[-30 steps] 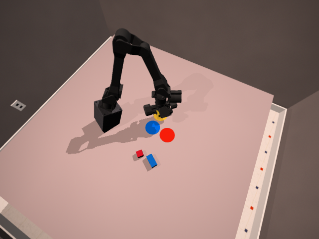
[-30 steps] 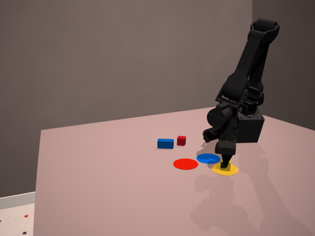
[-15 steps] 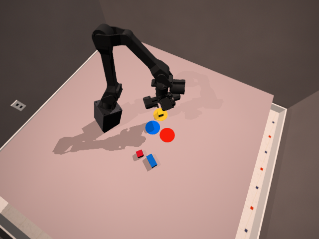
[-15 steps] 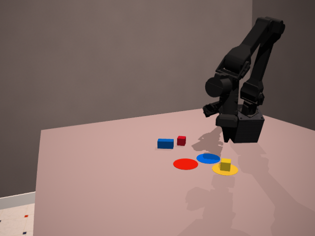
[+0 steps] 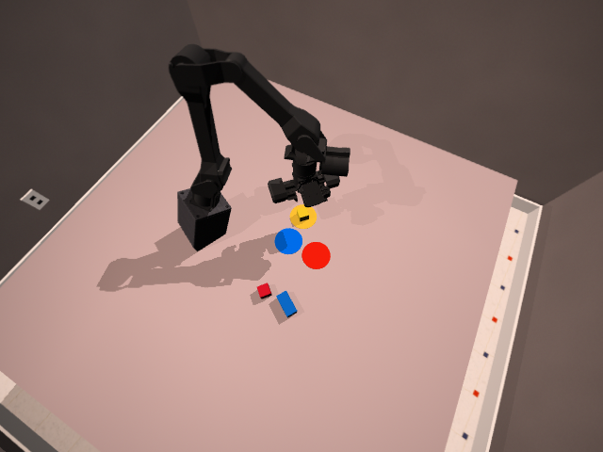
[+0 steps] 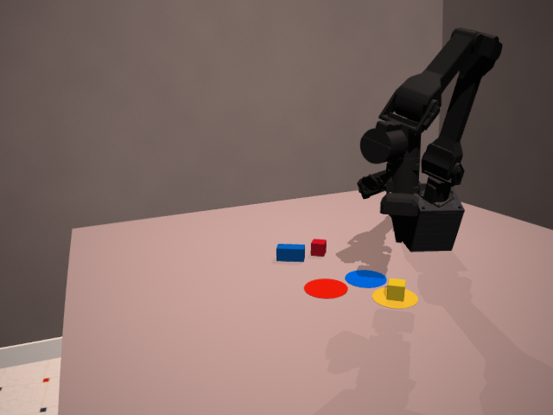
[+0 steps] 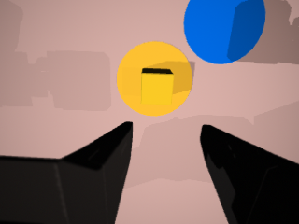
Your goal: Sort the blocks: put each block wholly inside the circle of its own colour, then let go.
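Blocks of three colours are on the desk (image 5: 146, 340): the yellow block (image 6: 396, 289) already stands inside the yellow circle (image 6: 409, 300), and in the wrist view it sits near the middle of it, apart from the rim. The end effector (image 7: 165, 140) hangs above it with the jaws spread and nothing between them, so this block looks finished. The risks are in the two blocks that are not yet sorted. The red block (image 5: 264, 290) and the blue block (image 5: 286, 303) lie just beside each other, well apart from their circles, and I think a descent on one could push the other if the fingers come down too wide. The blue block is long, so it must be taken across its narrow side; a grip along its length may fail. It may also be hard to fit wholly inside the blue circle (image 5: 288, 240) if it is set down off-centre or turned. The three circles are close together, the red circle (image 5: 316, 254) right of the blue one, so a low pass could knock the yellow block out again.
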You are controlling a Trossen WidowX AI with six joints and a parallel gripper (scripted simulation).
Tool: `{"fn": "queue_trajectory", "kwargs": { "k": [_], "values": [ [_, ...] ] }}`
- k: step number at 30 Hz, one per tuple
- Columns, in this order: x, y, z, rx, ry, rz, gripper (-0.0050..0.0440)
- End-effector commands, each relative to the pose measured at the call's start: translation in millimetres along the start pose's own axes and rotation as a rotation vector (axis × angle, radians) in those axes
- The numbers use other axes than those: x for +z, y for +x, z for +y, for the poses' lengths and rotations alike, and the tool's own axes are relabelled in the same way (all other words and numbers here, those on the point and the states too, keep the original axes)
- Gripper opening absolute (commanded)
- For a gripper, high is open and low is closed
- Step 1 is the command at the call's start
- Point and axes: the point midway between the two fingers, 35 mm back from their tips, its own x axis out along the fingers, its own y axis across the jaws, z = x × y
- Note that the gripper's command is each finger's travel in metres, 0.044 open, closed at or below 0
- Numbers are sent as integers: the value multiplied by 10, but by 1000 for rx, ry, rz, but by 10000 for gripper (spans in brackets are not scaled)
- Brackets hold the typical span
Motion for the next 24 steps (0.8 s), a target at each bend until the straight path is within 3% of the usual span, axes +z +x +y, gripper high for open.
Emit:
{"fn": "queue_trajectory", "kwargs": {
  "k": [1,23,24],
  "values": [
    [11,-109,84,39,-13,-15,195],
    [12,-109,86,40,-13,-16,195],
    [12,-109,86,40,-13,-16,219]
  ]
}}
